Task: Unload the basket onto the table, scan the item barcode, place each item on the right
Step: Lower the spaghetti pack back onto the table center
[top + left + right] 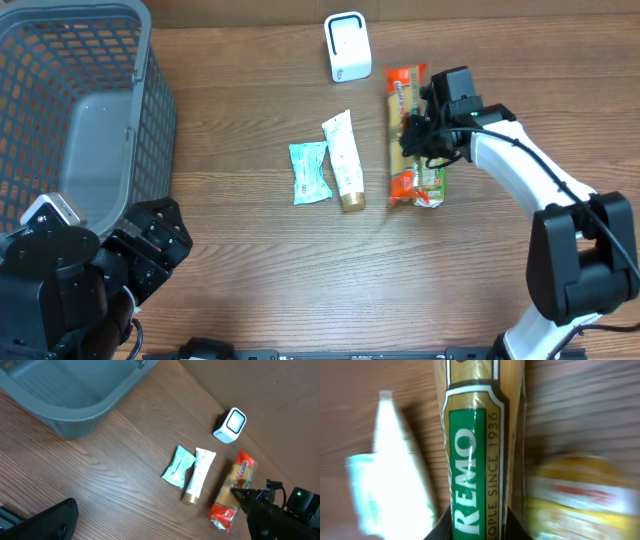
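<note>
At the near left corner of the table (260, 290), the left gripper (158, 243) sat with its fingers spread wide and nothing between them. From the near right corner the right arm reached inward to the right of the table's centre. There the right gripper (415, 135) pinched the long packet (404, 88) at about its middle. The packet lay lengthwise, one orange end toward the near edge and the other toward the far edge. It was raised off the wood. In the right wrist view its gold wrapper, with a green label reading REMO, ran up from between the two dark fingertips (442, 530). Just left of the packet lay a white tube (343, 160), and close against the tube's left side a teal sachet (309, 172). Near the far edge stood the white scanner (347, 47), just left of the packet's far end. A grey basket (160, 110) filled the far left corner.
</note>
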`<state>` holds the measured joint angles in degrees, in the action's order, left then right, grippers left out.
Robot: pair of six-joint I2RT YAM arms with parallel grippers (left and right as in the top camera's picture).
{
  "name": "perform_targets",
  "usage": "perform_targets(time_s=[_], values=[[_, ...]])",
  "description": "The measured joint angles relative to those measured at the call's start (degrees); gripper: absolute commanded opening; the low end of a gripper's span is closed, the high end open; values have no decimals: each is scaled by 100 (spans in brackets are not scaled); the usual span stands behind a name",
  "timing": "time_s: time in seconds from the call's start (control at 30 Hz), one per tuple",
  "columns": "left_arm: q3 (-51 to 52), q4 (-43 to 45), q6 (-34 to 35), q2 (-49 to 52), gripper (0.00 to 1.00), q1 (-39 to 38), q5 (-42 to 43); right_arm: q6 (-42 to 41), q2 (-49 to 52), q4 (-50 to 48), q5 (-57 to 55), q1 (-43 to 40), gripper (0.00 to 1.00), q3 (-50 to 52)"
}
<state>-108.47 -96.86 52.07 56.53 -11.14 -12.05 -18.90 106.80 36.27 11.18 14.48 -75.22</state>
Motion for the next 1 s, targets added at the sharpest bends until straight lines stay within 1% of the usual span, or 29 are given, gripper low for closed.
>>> perform_targets(time_s=[0.1,0.17,0.27,0.5,0.73,0.83,0.93,0.97,1.0], values=[[0,0,0,0,100,0,2,120,-17,81,-570,55,4,0],[0,0,2,0,100,0,2,177,-26,98,-763,98,7,0],[0,0,2,0,100,0,2,245,-46,149,-1067,225,9,0],[0,0,0,0,100,0,2,313,-59,369,-1725,640,23,0],[0,-2,0,0,99,0,2,133,-59,509,-2055,1091,25,0],[0,0,0,0,99,0,2,50,-92,520,-2114,1279,29,0],[0,0,0,0,100,0,2,-20,-177,505,-2168,1467,40,0],[0,0,0,0,100,0,0,-15,-199,496,-2184,1547,42,-7],[0,0,0,0,100,0,2,-42,-208,494,-2190,1593,42,-11]])
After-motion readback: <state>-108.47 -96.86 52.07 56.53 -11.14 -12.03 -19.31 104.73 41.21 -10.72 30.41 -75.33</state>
